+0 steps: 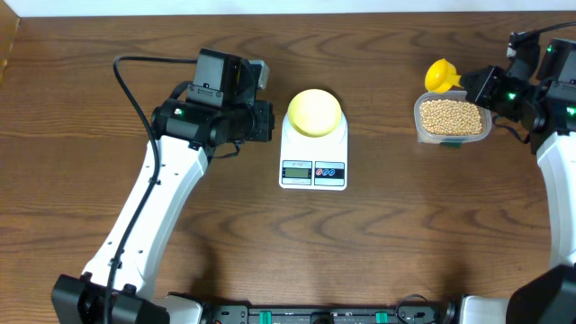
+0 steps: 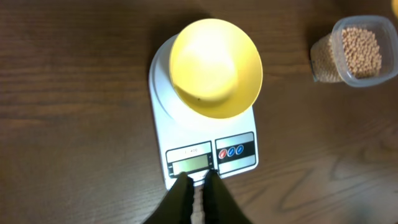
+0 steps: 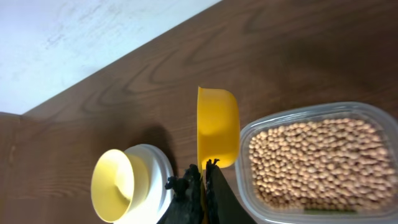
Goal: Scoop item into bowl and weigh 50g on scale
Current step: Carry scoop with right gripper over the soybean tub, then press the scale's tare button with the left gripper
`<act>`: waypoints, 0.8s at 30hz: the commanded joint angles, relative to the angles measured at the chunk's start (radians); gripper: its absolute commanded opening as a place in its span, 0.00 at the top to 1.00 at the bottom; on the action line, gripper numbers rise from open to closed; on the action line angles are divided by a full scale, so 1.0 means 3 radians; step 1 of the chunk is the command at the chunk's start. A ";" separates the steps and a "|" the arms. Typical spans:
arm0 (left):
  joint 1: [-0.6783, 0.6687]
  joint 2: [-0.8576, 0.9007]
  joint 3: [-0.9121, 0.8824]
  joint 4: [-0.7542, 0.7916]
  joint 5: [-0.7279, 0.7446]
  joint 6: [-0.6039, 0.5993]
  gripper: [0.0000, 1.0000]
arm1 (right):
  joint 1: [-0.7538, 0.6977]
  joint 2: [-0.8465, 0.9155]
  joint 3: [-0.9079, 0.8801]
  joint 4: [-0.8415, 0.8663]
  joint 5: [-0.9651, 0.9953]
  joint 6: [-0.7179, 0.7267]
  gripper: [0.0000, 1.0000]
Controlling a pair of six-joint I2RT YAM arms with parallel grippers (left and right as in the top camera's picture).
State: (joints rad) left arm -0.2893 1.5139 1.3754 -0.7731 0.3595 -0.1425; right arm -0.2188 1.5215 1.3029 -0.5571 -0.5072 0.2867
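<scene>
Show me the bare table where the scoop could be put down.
Bare wood lies between the scale and the tub of beans, and in front of both. Crowded: left of the scale, by the left arm, and around the scoop behind the tub.

This reads as a robotics lab bench set with kitchen props. Two white robot arms, the left arm and the right arm, rise from the near edge of a dark wood-grain surface. A black cable loops loose above it, and a plain white wall runs behind. The props are a digital kitchen scale, a pale yellow bowl, a clear plastic tub of beans and a yellow measuring scoop.
</scene>
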 commanded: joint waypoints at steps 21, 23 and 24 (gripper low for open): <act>-0.0674 0.0107 -0.1347 0.1569 -0.0370 0.1233 0.92 | -0.0010 -0.0081 0.0064 -0.0071 0.0169 -0.0113 0.99; -0.0707 0.0219 -0.1364 0.1598 -0.0369 0.1549 0.92 | -0.0010 -0.0081 0.0064 -0.0093 0.0198 -0.0113 0.99; -0.0718 0.0285 -0.1364 0.1601 -0.0367 0.1662 0.92 | -0.0010 -0.0081 0.0064 -0.0103 0.0203 -0.0113 0.99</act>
State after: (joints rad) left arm -0.4946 1.5482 0.9833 -0.2981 0.2588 0.1810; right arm -0.2188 1.5078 1.3033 -0.5827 -0.4633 0.2726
